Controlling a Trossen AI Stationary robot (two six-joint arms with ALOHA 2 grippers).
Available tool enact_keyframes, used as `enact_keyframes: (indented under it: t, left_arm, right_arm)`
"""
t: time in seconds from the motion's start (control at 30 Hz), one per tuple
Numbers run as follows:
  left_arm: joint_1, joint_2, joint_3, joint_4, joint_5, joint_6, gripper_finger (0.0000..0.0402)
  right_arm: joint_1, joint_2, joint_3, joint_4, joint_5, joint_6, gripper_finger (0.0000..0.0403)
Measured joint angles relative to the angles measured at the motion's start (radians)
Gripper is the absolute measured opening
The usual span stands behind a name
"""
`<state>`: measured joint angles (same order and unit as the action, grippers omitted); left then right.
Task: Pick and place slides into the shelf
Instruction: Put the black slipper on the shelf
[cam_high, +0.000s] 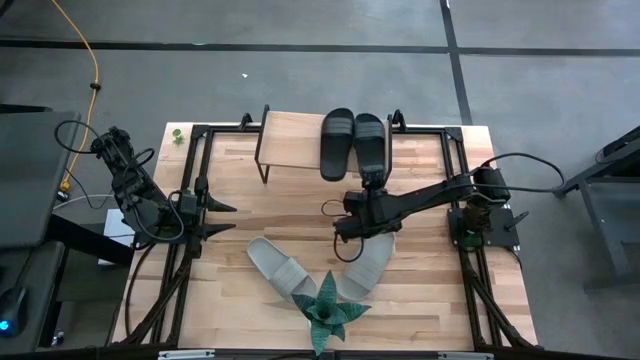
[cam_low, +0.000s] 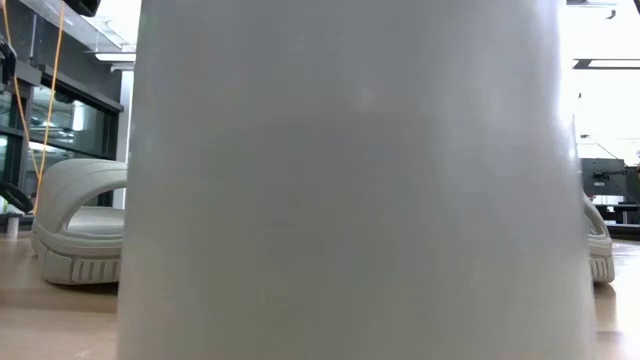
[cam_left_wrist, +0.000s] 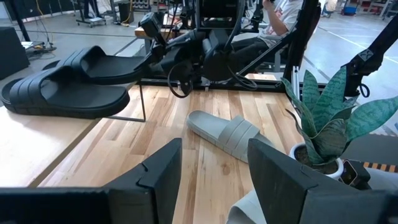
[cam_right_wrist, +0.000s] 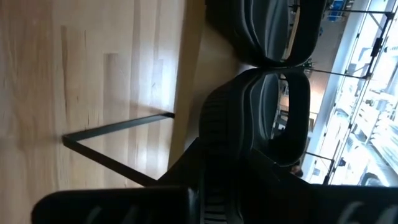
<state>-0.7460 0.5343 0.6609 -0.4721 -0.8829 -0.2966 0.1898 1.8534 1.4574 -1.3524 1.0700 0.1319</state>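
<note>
The shelf (cam_high: 295, 140) stands at the table's far middle, with two black slides on its plank top. The left one (cam_high: 337, 143) lies free on its sole. The right one (cam_high: 371, 140) has my right gripper (cam_high: 372, 184) shut on its near end. Two pale beige slides (cam_high: 280, 268) (cam_high: 368, 262) lie sole-down on the table nearer the front. My left gripper (cam_left_wrist: 214, 180) waits open at the table's left side, with nothing between its fingers. My right gripper has the right black slide by its heel end (cam_right_wrist: 214, 162), where the ribbed sole edge runs in between the dark fingers. It comes from the table's near side, slanting down, along the slide. The slide's front part lies on the plank and its heel juts over the shelf's near edge.
A green spiky plant (cam_high: 325, 310) in a white pot (cam_low: 350, 180) stands at the front middle and blocks most of the low view. Dark frame rails (cam_high: 195, 190) run along the table's sides. Bare wood lies between the shelf and the beige slides.
</note>
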Motion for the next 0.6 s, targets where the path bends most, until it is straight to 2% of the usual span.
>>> enact_keyframes:
  t: [0.23,0.4,0.6]
  left_arm:
    - [0.000,0.000,0.000,0.000,-0.001,0.000,0.0170]
    - [0.000,0.000,0.000,0.000,-0.001,0.000,0.0170]
    - [0.000,0.000,0.000,0.000,-0.002,0.000,0.0170]
  right_arm:
    - [0.000,0.000,0.000,0.010,-0.009,-0.019,0.0049]
    - [0.000,0.000,0.000,0.021,-0.049,-0.018,0.0098]
    - [0.001,0.000,0.000,0.020,-0.043,-0.013,0.0144]
